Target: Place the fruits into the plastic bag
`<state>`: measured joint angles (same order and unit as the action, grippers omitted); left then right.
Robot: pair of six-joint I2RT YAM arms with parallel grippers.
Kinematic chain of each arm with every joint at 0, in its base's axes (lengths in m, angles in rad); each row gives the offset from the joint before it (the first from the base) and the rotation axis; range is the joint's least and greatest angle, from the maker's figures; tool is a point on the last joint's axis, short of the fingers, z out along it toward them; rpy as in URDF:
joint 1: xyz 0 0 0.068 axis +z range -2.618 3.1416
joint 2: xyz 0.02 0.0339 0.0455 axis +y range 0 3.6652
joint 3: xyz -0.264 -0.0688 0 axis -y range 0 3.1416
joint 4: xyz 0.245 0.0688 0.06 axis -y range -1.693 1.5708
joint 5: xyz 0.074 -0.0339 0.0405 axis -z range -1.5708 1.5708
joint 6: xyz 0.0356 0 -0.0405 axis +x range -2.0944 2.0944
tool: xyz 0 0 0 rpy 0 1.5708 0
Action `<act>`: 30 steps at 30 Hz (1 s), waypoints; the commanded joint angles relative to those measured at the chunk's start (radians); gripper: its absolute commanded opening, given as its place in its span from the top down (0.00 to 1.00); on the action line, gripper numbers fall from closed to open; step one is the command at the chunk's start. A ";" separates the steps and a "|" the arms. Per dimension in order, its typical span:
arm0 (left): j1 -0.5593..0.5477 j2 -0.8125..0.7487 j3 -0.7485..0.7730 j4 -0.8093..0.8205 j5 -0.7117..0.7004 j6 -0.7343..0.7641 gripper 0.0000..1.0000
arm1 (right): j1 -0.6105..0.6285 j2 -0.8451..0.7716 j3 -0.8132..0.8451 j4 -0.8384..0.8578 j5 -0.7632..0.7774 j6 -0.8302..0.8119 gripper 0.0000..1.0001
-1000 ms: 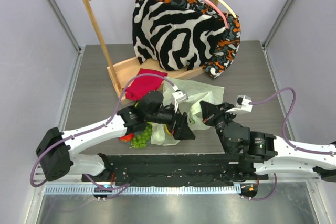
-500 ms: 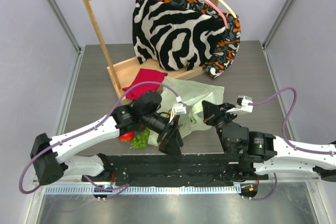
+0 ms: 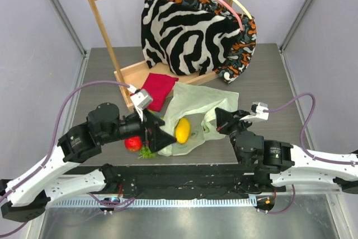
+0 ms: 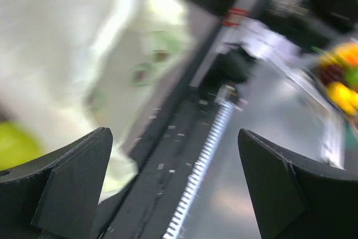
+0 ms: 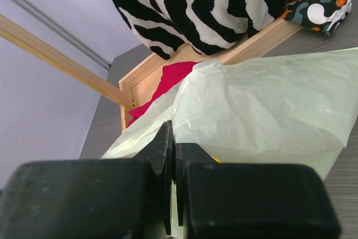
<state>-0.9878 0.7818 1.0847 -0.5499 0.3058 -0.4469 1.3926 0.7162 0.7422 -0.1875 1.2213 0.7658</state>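
Observation:
The pale-green plastic bag [image 3: 204, 100] lies on the table in front of the wooden frame, its mouth facing left. A yellow mango [image 3: 182, 130] lies in that mouth. A red apple [image 3: 133, 143] and green grapes [image 3: 146, 152] lie just left of the bag, partly hidden by my left arm. My left gripper [image 3: 165, 135] is open and empty, just left of the mango. Its wrist view is blurred, with the gripper [image 4: 176, 194] wide open and the bag [image 4: 67, 54] at the left. My right gripper [image 3: 221, 120] is shut on the bag's right side, with its fingers [image 5: 168, 155] pinched together.
A wooden rack [image 3: 106, 37] stands at the back with zebra-striped fabric [image 3: 184, 32] and patterned cloth hung on it. A red cloth [image 3: 156, 88] lies on its base beside the bag. The black arm mount [image 3: 179, 177] runs along the table's near edge.
My left arm has drawn back to the left, out of the bag's mouth, with its gripper open. The yellow mango now shows in the mouth. The right gripper has kept its hold.

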 commanded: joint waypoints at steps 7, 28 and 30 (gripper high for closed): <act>0.003 0.082 -0.075 -0.251 -0.429 -0.187 0.00 | 0.005 0.006 0.046 0.019 0.053 0.007 0.99; 0.009 0.148 -0.169 0.242 -0.244 -0.239 1.00 | 0.003 0.026 0.135 0.020 0.090 -0.167 0.99; 0.024 0.186 -0.039 0.240 -0.247 -0.184 1.00 | 0.005 0.037 0.173 0.025 0.110 -0.276 0.99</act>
<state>-0.9817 0.9306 0.8322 -0.4583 0.0650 -0.7143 1.3926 0.7410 0.8062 -0.1993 1.2369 0.6662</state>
